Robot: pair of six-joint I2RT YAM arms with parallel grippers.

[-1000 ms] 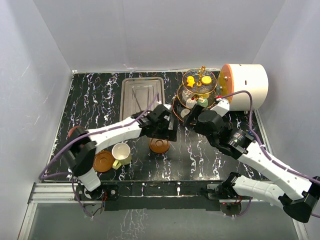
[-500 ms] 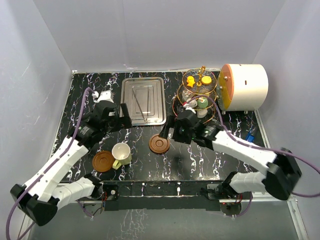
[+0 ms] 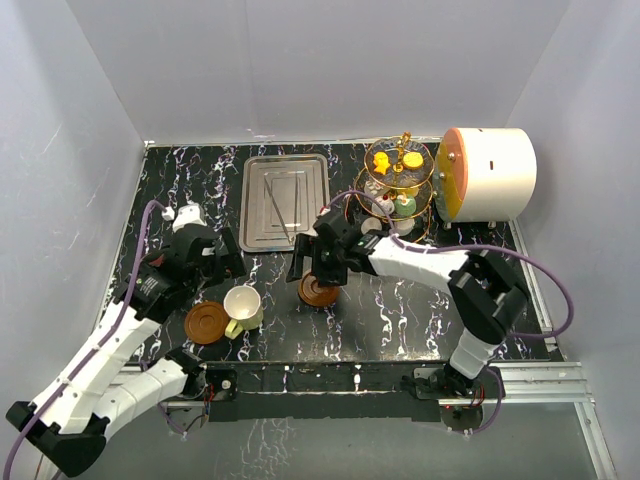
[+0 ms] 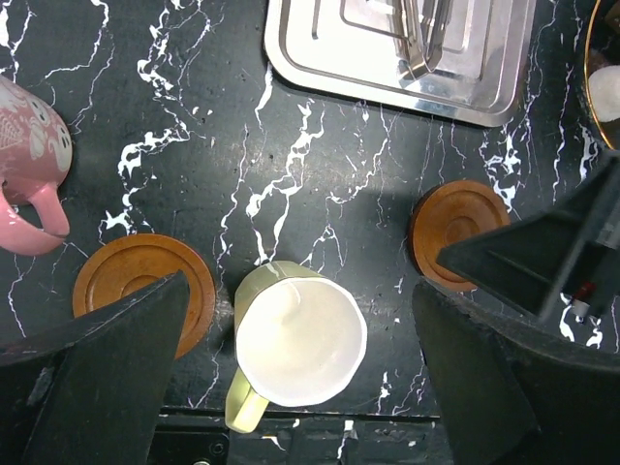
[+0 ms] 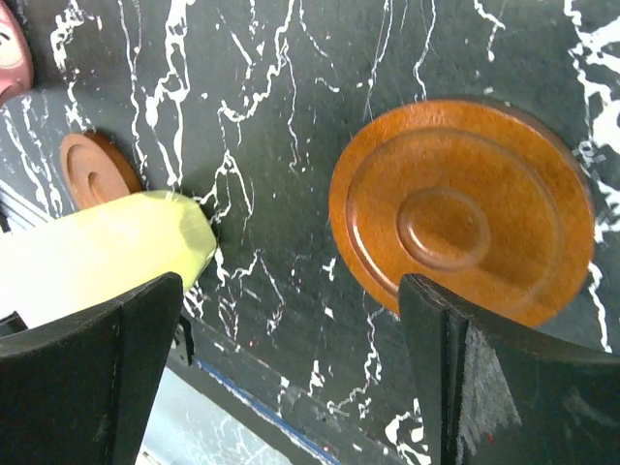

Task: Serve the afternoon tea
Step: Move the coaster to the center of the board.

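Note:
A cream cup (image 3: 243, 305) (image 4: 298, 334) stands near the front edge, between two brown saucers (image 3: 207, 322) (image 3: 318, 291). My left gripper (image 3: 228, 265) (image 4: 298, 286) hovers open above the cream cup, apart from it. Over the left edge of the middle saucer (image 5: 460, 208) my right gripper (image 3: 312, 268) (image 5: 291, 281) is low and open, holding nothing. The pink cup (image 4: 29, 155) stands left of the left saucer (image 4: 145, 286). At the back right, the three-tier glass stand (image 3: 398, 185) carries yellow and orange cakes (image 3: 397, 160) on top and white and green ones (image 3: 400, 205) below.
A rectangular steel tray (image 3: 285, 200) with tongs lies at the back centre. A big white cylinder with an orange end (image 3: 490, 172) lies right of the stand. The table's front edge (image 5: 252, 421) runs close below the cups and saucers.
My left arm has pulled back from the table's middle to the left, above the cream cup. My right arm has swung from the stand over to the middle saucer.

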